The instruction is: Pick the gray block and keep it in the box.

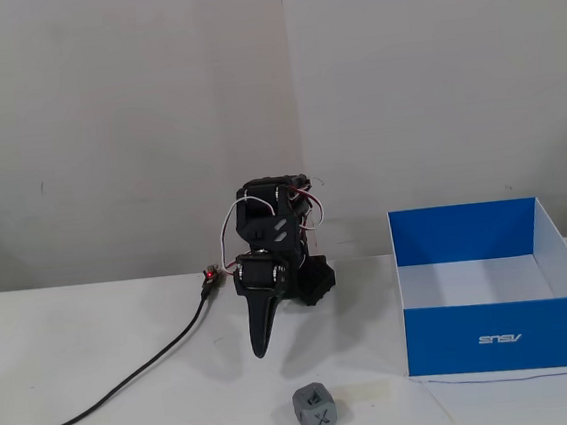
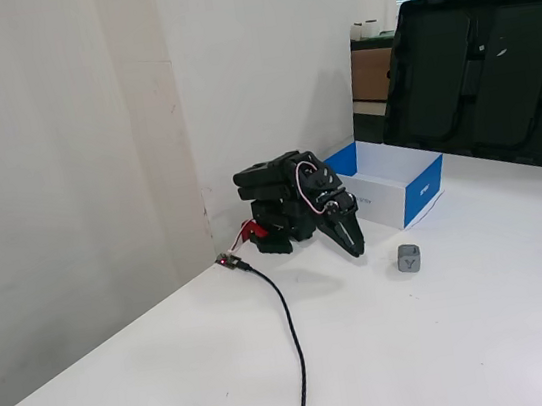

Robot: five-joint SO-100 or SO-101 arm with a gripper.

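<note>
The gray block (image 1: 316,409) sits on the white table near the front edge in a fixed view, with a dark X mark on its face; it also shows in the other fixed view (image 2: 409,258). The box (image 1: 497,338), blue outside and white inside, stands open and empty to the block's right; it shows behind the arm in the other view (image 2: 421,192). The black arm is folded low against the wall. My gripper (image 1: 262,347) points down at the table, its jaws together, empty, behind and left of the block. It also shows in the other fixed view (image 2: 357,246).
A black cable (image 1: 110,392) runs from the arm's base to the left across the table, and toward the front in the other view (image 2: 293,341). A white wall stands close behind the arm. A large black panel (image 2: 485,72) leans at the table's far right.
</note>
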